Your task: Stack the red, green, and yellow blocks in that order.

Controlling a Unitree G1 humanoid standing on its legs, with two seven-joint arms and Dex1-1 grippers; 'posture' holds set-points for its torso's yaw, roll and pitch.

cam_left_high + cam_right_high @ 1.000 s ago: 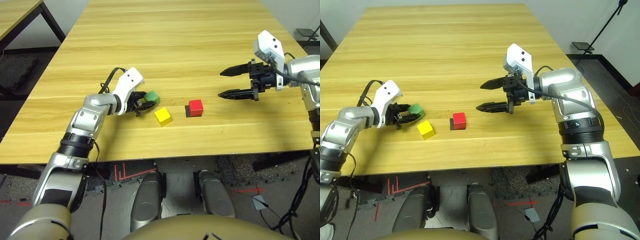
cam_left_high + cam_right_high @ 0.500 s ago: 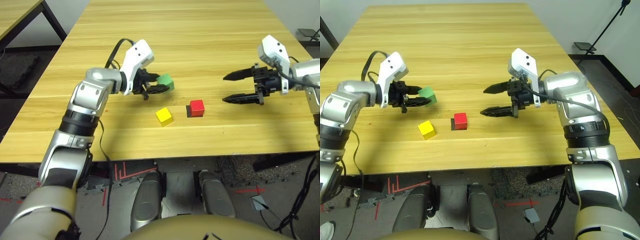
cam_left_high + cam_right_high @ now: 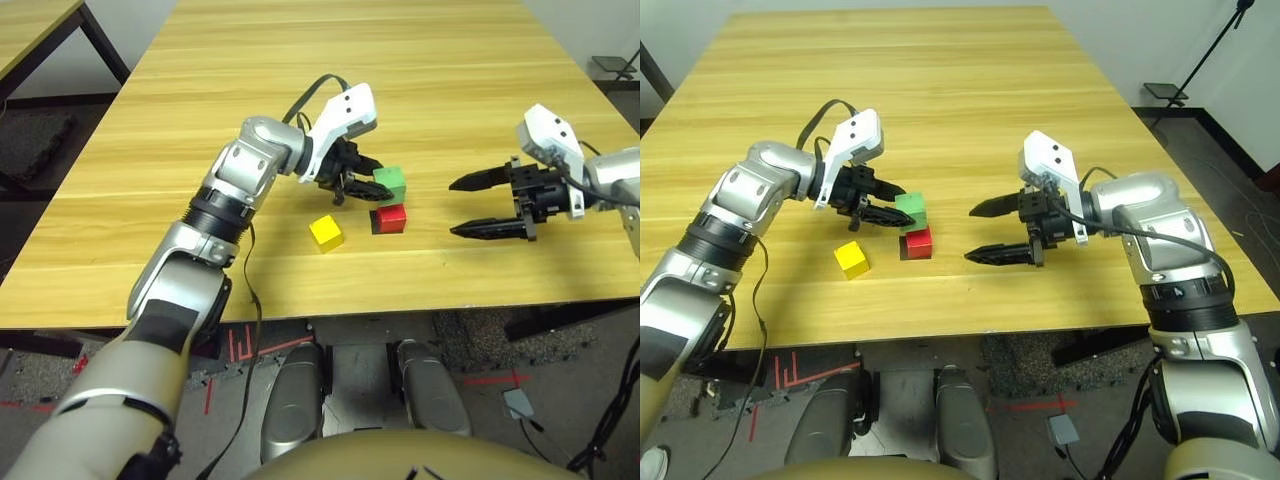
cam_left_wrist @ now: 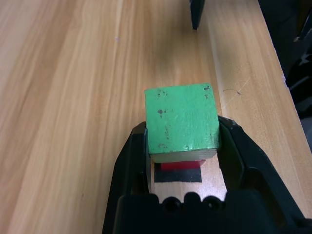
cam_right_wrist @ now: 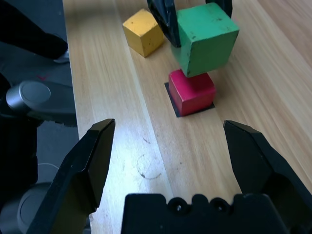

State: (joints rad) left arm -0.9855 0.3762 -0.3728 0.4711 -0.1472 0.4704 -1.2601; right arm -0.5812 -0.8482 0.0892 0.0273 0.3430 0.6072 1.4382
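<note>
The left gripper [image 3: 362, 183] is clamped on the green block [image 3: 389, 184], one black finger on each side of it, and holds it in the air just above the red block [image 3: 390, 217]. From the right wrist view the green cube [image 5: 206, 36] hangs over the red one [image 5: 191, 91] a little off centre and tilted, and I cannot tell whether their faces touch. The red block sits on a flat black square patch [image 5: 171, 97] on the wooden table [image 3: 300, 70].

From the red block, the yellow block [image 3: 326, 231] lies near at about eight o'clock, resting alone on the table with bare wood between the two.

Over at three o'clock from the stack spot, the right gripper [image 3: 474, 206] hovers above the table, well apart from the blocks. Its two black fingers are spread wide with nothing between them, tips pointing toward the red block. In its own wrist view the fingers [image 5: 90, 161] frame the red and green cubes.
</note>
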